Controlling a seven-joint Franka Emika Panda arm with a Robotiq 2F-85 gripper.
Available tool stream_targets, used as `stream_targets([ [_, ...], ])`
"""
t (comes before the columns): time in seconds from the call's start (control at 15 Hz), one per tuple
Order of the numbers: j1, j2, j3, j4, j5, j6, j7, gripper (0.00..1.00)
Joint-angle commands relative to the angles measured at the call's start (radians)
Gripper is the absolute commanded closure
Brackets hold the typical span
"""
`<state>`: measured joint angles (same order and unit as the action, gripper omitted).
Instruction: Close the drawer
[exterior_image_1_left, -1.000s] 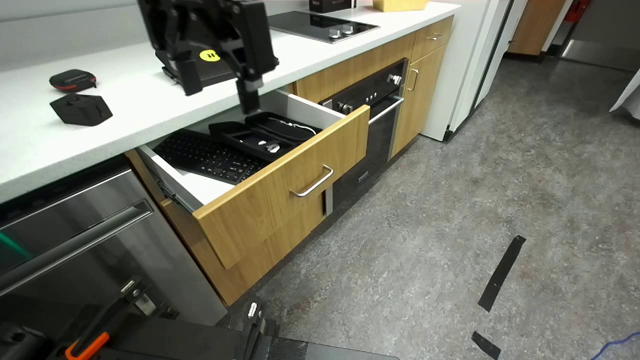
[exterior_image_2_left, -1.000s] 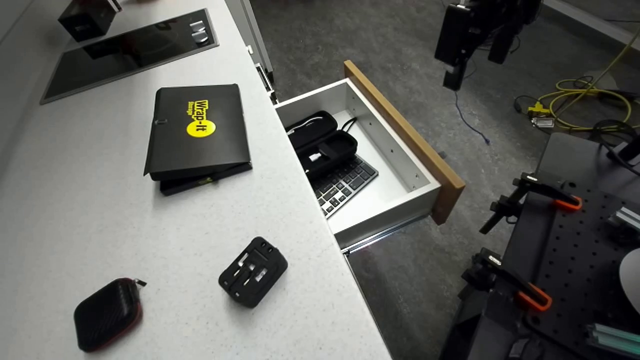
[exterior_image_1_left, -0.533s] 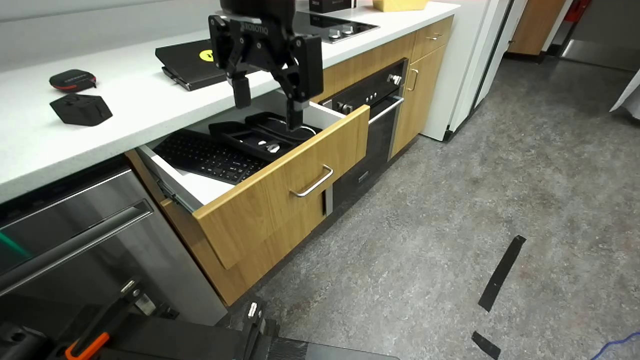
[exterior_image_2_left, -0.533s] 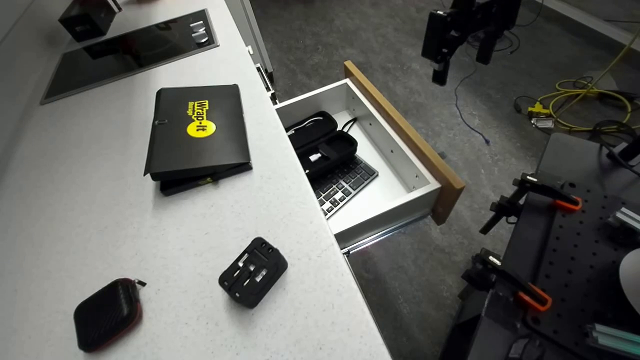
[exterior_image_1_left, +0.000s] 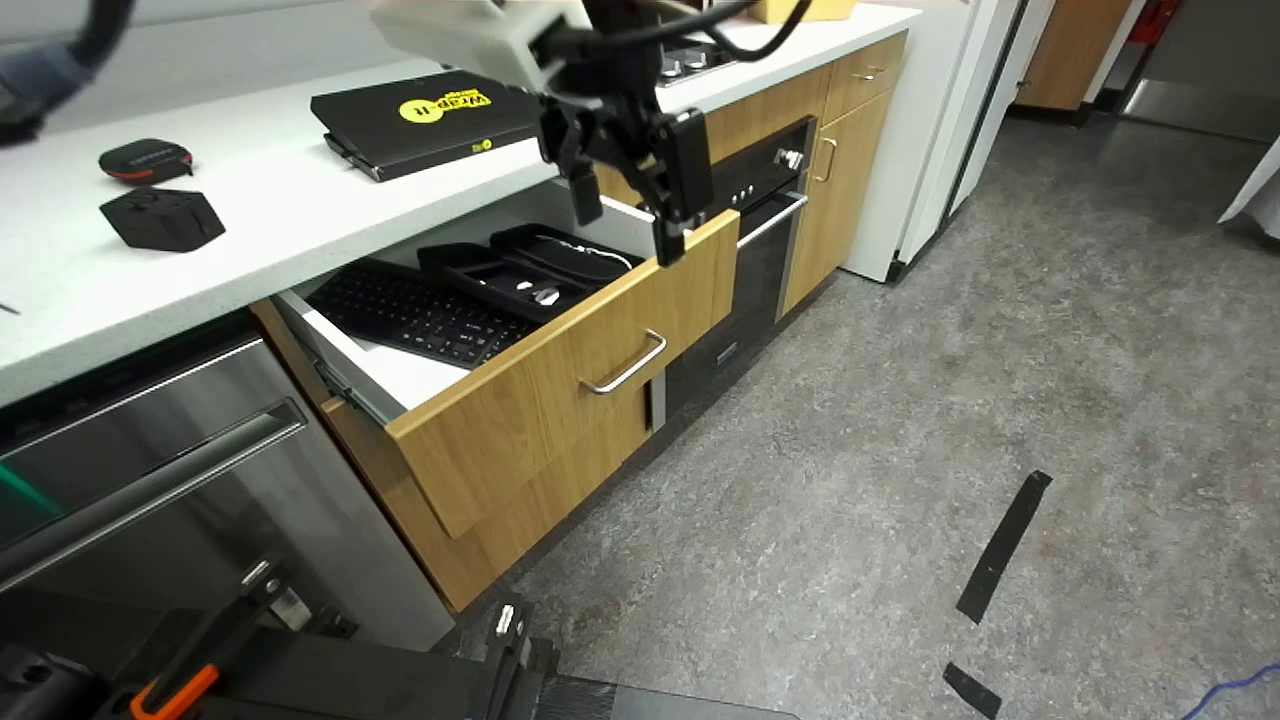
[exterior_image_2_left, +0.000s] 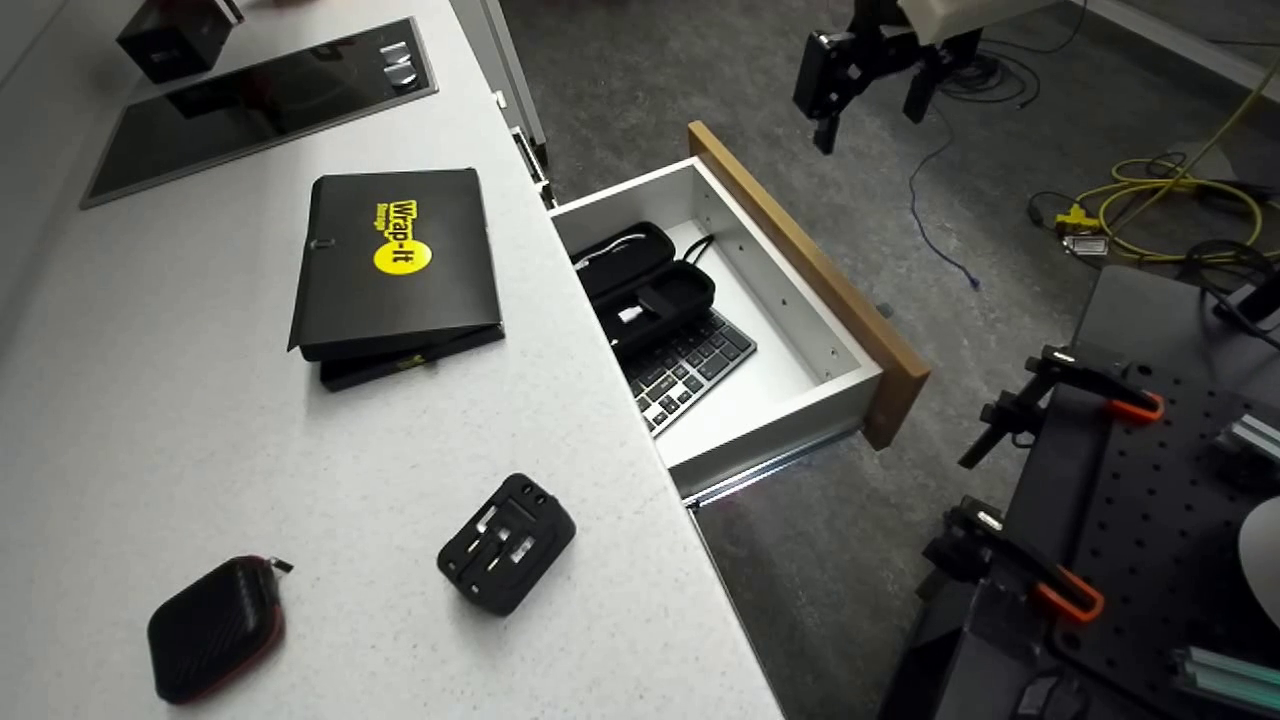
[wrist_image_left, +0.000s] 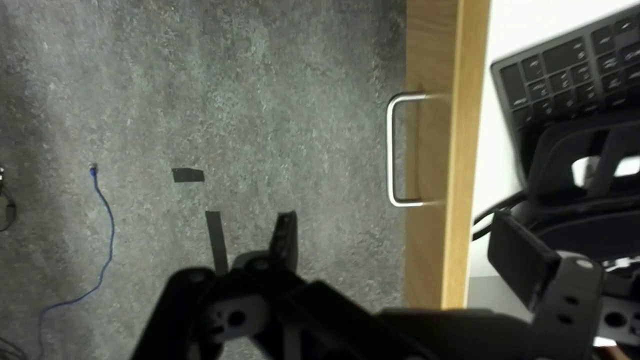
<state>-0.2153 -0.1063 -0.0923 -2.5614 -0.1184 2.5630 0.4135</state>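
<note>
The drawer stands pulled out. Its oak front (exterior_image_1_left: 560, 410) shows in both exterior views (exterior_image_2_left: 810, 265) and edge-on in the wrist view (wrist_image_left: 465, 150). The silver bar handle (exterior_image_1_left: 627, 365) also shows in the wrist view (wrist_image_left: 391, 150). A black keyboard (exterior_image_2_left: 690, 370) and an open black case (exterior_image_2_left: 655, 305) lie inside. My gripper (exterior_image_1_left: 628, 225) is open and empty, fingers pointing down, near the far end of the front in both exterior views (exterior_image_2_left: 870, 122). In the wrist view, the front lies between the spread fingers (wrist_image_left: 395, 220). I see no contact with front or handle.
The white counter (exterior_image_2_left: 560, 670) overhangs the drawer, with a black box (exterior_image_2_left: 400, 265), plug adapter (exterior_image_2_left: 507, 545) and pouch (exterior_image_2_left: 215, 630) on it. The oven (exterior_image_1_left: 740, 290) and dishwasher (exterior_image_1_left: 250, 450) flank the drawer. A black base with clamps (exterior_image_2_left: 1060, 590) faces it.
The open gripper has moved to the right in one exterior view and to the left in the other exterior view, toward the drawer's far end. The drawer has not moved.
</note>
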Motion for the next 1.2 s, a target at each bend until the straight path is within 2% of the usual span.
stream_targets([
  [0.0, -0.039, 0.205, -0.028, 0.103, -0.194, 0.132, 0.259, 0.00],
  [0.27, 0.036, 0.365, -0.181, 0.210, -0.406, 0.182, 0.532, 0.00],
  [0.47, 0.098, 0.500, -0.243, 0.301, -0.391, 0.167, 0.631, 0.00],
  [0.67, 0.118, 0.602, -0.229, 0.362, -0.264, 0.169, 0.611, 0.00],
  [0.8, 0.118, 0.659, -0.196, 0.400, -0.171, 0.166, 0.559, 0.00],
  [1.13, 0.058, 0.708, -0.040, 0.479, 0.092, 0.109, 0.351, 0.00],
])
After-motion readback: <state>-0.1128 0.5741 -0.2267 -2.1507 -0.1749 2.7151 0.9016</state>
